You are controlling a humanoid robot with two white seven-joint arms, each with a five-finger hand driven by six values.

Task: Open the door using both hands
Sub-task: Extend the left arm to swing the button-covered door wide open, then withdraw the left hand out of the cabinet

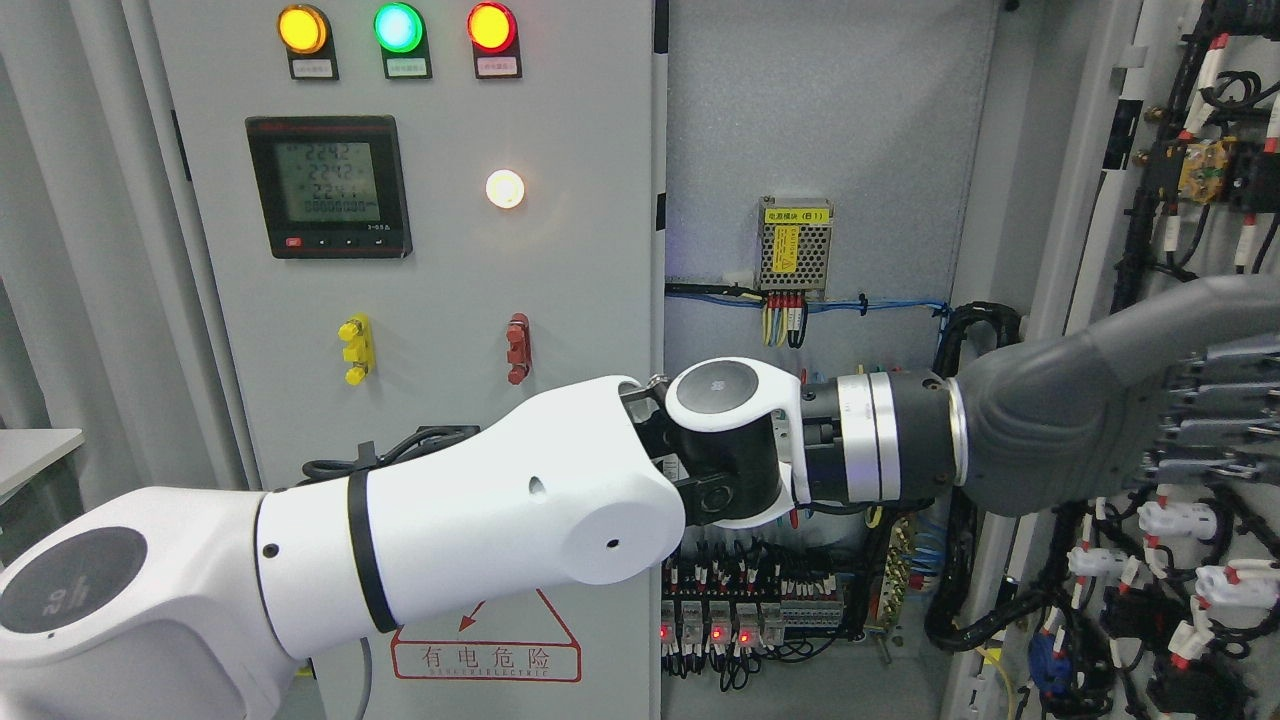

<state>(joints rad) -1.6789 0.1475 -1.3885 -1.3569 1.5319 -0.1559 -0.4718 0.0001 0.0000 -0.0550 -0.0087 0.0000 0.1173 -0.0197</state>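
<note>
The left arm point(480, 520) crosses to the right door point(1150, 150), its hand point(1130, 400) flat against it with fingers point(1215, 420) spread

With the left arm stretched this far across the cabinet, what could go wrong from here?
1. The left robot hand is at the open door, which carries wiring; the fingers could snag a cable.
2. The forearm crosses close before the closed door and might brush its red switch.
3. The indicator lamps are lit, so the cabinet seems live.
</note>
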